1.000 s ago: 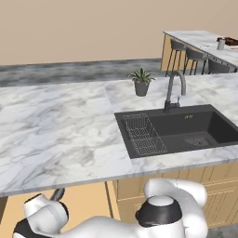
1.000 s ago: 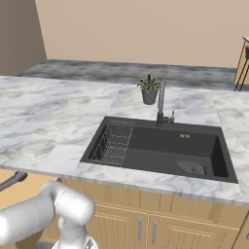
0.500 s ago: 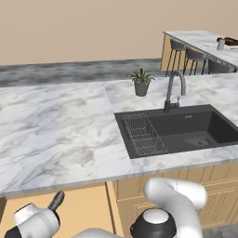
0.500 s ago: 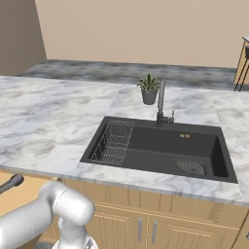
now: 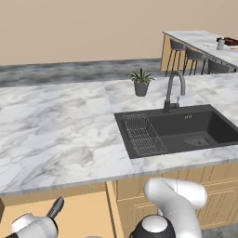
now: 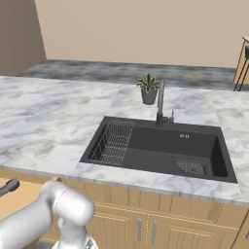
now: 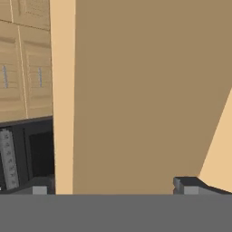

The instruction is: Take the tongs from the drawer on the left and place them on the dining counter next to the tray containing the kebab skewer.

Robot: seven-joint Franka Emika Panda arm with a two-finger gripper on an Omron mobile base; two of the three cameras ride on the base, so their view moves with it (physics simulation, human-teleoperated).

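Note:
The drawer (image 5: 83, 211) stands pulled out under the left end of the marble worktop, its tan floor (image 7: 145, 90) bare in the hand view. My gripper (image 7: 113, 186) hangs low over it, open wide with nothing between the tips; one dark finger (image 5: 56, 207) pokes up at the bottom left of the left base view. The tongs are hidden. Far at the top right lies the dining counter (image 5: 200, 39) with the dark tray (image 5: 230, 42) on it. The kebab skewer is too small to make out.
The worktop (image 5: 56, 125) holds a black sink (image 5: 186, 130) with a wire basket, a faucet (image 5: 173, 90) and a small potted plant (image 5: 140, 81). Stools (image 5: 186, 51) line the dining counter. Cabinet doors (image 7: 22, 68) lie beside the drawer's pale side wall (image 7: 62, 90).
The hand has drawn back, pulling the drawer further out, and the arm's elbow has swung with it. The jaws stay open.

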